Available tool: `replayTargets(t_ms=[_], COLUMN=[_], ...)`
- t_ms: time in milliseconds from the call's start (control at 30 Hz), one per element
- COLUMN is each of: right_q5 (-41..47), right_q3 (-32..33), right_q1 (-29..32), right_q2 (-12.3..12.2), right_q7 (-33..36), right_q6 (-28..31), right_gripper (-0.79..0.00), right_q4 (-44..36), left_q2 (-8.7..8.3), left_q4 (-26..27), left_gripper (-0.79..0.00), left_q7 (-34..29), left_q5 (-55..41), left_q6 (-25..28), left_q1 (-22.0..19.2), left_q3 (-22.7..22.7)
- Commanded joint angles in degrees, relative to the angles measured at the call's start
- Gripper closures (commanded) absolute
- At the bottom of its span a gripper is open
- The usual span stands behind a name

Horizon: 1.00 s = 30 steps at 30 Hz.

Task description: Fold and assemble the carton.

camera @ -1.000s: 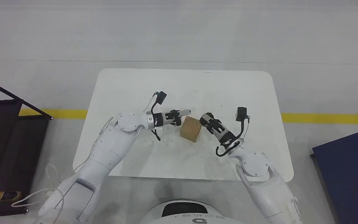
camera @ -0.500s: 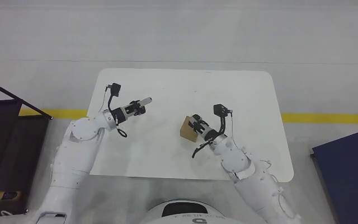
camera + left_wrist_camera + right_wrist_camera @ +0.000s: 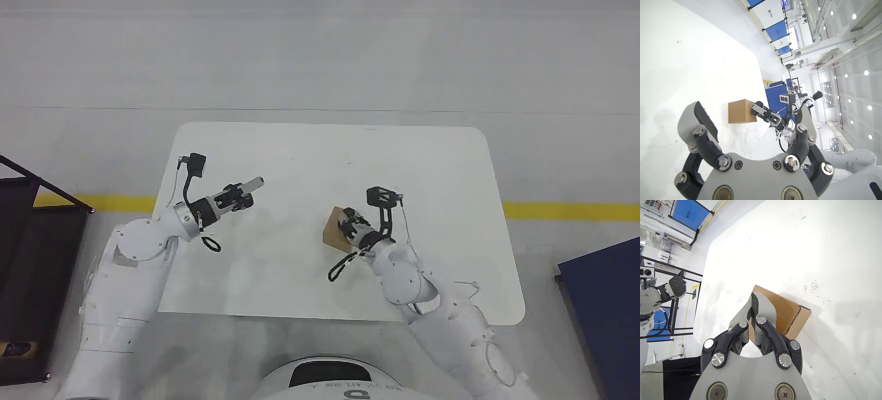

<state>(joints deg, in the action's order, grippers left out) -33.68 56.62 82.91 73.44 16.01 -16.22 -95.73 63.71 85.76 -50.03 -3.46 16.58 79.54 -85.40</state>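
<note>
I recorded my right gripper (image 3: 753, 300), fingers closed on nothing, touching the carton (image 3: 789, 309) directly ahead. The left gripper (image 3: 250, 186), spread wide, stood well apart.

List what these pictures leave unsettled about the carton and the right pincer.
- Top view: the carton is too small to show flaps or seams, and the right pincer covers its edge.
- Right wrist view: the fingers hide one corner of the carton, so whether they nip cardboard is unclear.
- Left wrist view: that pincer covers one side of the carton, and the faces turned away are unseen.
</note>
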Motion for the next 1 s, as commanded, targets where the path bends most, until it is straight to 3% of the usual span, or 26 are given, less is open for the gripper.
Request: replayTargets(t_ms=[0, 533, 800, 967], right_q5=[0.20, -0.94, 5.21, 6.04], right_q3=[0.50, 0.39, 9.22, 14.27], right_q1=[0.22, 0.48, 5.38, 9.12], right_q2=[-0.02, 0.30, -0.53, -1.11], right_q7=[-0.11, 1.55, -2.50, -4.54], right_q6=[-0.15, -1.70, -0.09, -1.48], right_gripper=[0.000, 0.000, 0.000, 0.000], right_q4=[-0.87, 0.77, -4.78, -3.62], left_q2=[0.00, 0.00, 0.00, 0.00], left_q4=[0.00, 0.00, 0.00, 0.00], left_gripper=[-0.785, -0.785, -0.785, -0.785], left_q7=[0.00, 0.00, 0.00, 0.00], left_q5=[0.00, 0.00, 0.00, 0.00], left_q6=[0.00, 0.00, 0.00, 0.00], left_q1=[0.00, 0.00, 0.00, 0.00], left_q3=[0.00, 0.00, 0.00, 0.00])
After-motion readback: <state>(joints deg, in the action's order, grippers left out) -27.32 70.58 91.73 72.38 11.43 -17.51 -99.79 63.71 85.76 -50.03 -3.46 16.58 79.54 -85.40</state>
